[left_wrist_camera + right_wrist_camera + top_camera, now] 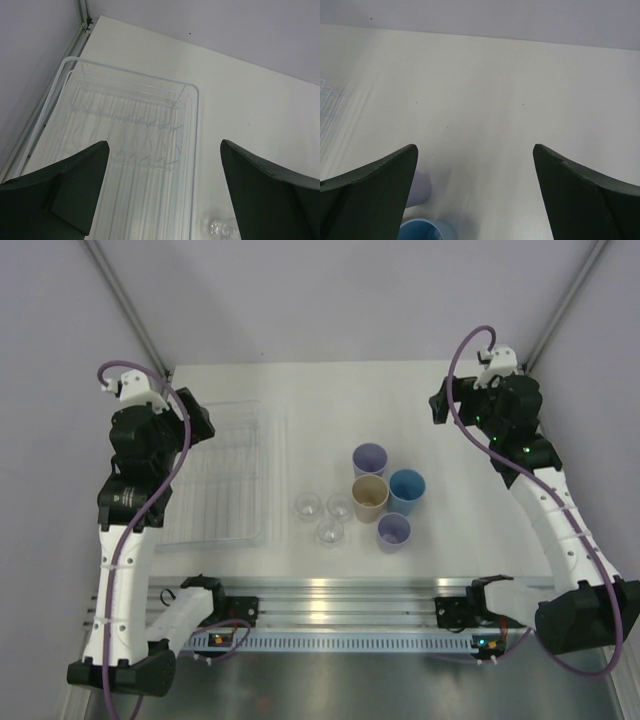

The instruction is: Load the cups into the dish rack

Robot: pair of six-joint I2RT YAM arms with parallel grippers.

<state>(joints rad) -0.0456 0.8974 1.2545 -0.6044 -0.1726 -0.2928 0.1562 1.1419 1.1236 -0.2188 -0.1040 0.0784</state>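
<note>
Rack along counter left edge; tumblers clustered mid-counter; clear cups between them and rack, all outside it; open room along far edge; left gripper over rack, right gripper near far-right corner; both jaws released.

No readable text; label on left arm too small.

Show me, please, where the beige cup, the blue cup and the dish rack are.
beige cup [369, 495], top external view, inside its open mouth.
blue cup [406, 487], top external view, inside its open mouth.
dish rack [225, 480], top external view, on its bare slatted floor.
</note>
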